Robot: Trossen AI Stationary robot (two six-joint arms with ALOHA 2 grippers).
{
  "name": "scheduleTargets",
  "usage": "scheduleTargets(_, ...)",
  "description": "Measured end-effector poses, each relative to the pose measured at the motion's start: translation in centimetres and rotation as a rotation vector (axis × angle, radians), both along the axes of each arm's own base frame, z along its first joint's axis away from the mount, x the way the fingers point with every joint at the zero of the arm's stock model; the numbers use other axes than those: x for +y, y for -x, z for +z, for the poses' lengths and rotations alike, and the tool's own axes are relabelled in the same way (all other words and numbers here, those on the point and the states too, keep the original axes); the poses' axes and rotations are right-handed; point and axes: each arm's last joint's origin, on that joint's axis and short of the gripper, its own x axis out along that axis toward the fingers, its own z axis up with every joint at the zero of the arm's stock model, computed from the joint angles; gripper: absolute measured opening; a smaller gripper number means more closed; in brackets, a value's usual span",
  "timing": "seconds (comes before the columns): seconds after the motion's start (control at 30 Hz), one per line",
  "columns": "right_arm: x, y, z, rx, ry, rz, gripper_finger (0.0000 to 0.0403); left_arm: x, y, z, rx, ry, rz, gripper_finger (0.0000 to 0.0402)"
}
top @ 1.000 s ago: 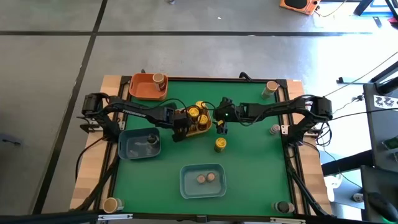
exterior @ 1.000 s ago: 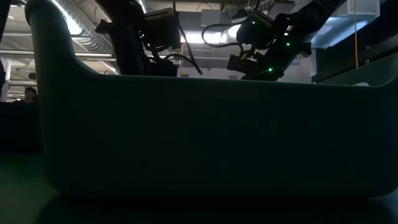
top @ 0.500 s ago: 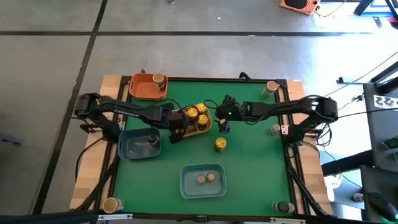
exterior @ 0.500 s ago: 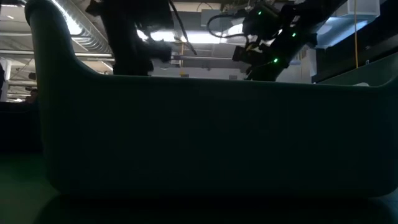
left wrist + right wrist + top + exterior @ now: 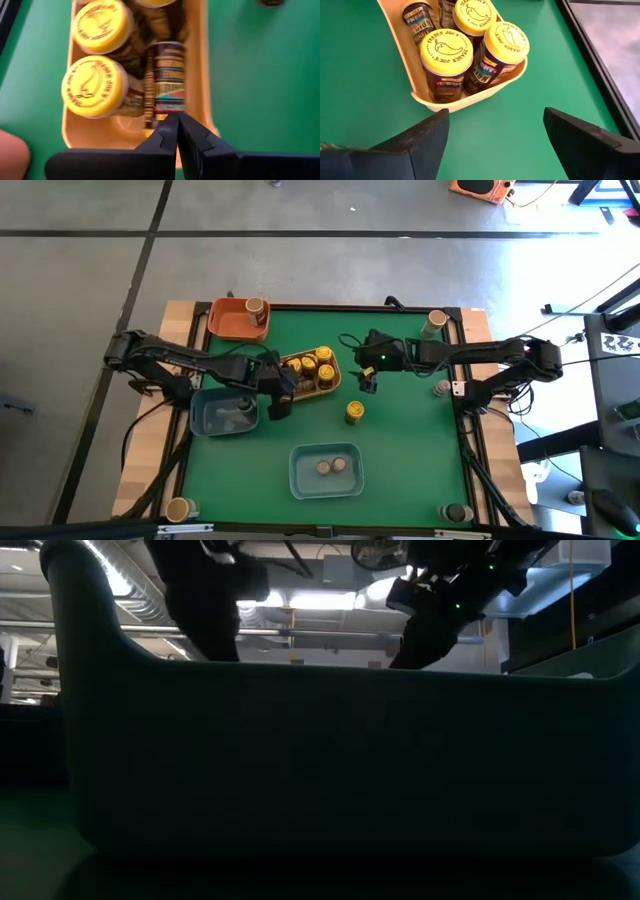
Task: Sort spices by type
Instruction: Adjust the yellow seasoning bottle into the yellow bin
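From above, yellow-lidded jars [image 5: 311, 366] are standing in the yellow tray [image 5: 334, 381], one jar [image 5: 354, 412] alone on the mat. Left wrist: left gripper [image 5: 177, 131] is pinching together, empty. Right wrist: right gripper [image 5: 496, 137] is hovering apart, empty.

A lab or workshop hall: bare grey concrete floor [image 5: 300, 270] around the green-topped counter [image 5: 400, 450], exposed ceiling ducts [image 5: 140, 600] and strip lights [image 5: 330, 600] overhead, cables trailing alongside.
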Motion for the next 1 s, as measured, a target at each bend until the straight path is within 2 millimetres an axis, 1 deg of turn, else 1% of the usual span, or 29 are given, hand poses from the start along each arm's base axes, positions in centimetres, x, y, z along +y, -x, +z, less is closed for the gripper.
scheduleTargets(0.1,0.0,-0.1,-0.3,0.013,-0.004,-0.002,0.0321,1.2,-0.4,-0.5,0.017,0.01,0.048,0.0005)
scheduleTargets(0.23,-0.1,-0.4,-0.6,0.015,-0.002,-0.007,0.0321,2.3,-1.2,-0.3,0.051,0.11,0.057,0.0005)
scheduleTargets(0.3,-0.2,-0.6,-1.0,0.032,-0.002,-0.01,0.0321,2.6,-1.8,-0.2,0.083,0.124,0.063,0.0005)
scheduleTargets(0.43,-0.2,-0.8,-1.4,0.044,-0.003,-0.01,0.0321,3.2,-2.0,-1.1,0.268,0.135,0.092,0.0005)
scheduleTargets(0.5,-0.2,-0.8,-1.6,0.05,-0.004,-0.01,0.0321,3.4,-2.1,-1.7,0.329,0.138,0.104,0.0005)
scheduleTargets(0.7,-0.2,-0.8,-1.6,0.048,-0.001,-0.008,0.0321,3.5,-2.7,-3.0,0.375,0.161,0.078,0.0005)
scheduleTargets(0.87,-0.2,-0.8,-1.6,0.047,0.005,-0.003,0.0321,3.6,-3.0,-3.8,0.4,0.16,0.049,0.0005)
scheduleTargets(1.0,-0.2,-0.9,-1.5,0.045,0.006,-0.003,0.0321,3.7,-3.2,-3.8,0.389,0.167,0.031,0.0005)
